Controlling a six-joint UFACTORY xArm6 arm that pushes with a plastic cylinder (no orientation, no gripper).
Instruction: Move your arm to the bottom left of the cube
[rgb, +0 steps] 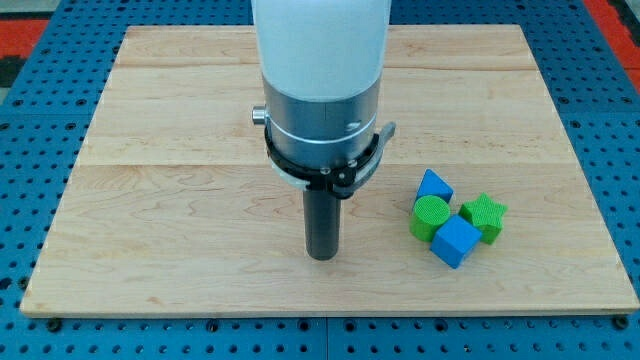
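Observation:
A blue cube (455, 241) lies at the view's lower right of the wooden board (150, 200). It touches a green cylinder (430, 216) on its upper left and a green star block (485, 216) on its upper right. A blue triangular block (434, 187) sits above the cylinder. My tip (322, 254) rests on the board to the left of the cluster, well apart from it, roughly level with the cube.
The arm's white and silver body (320, 90) rises over the board's middle and hides the part behind it. A blue perforated table (30, 330) surrounds the board.

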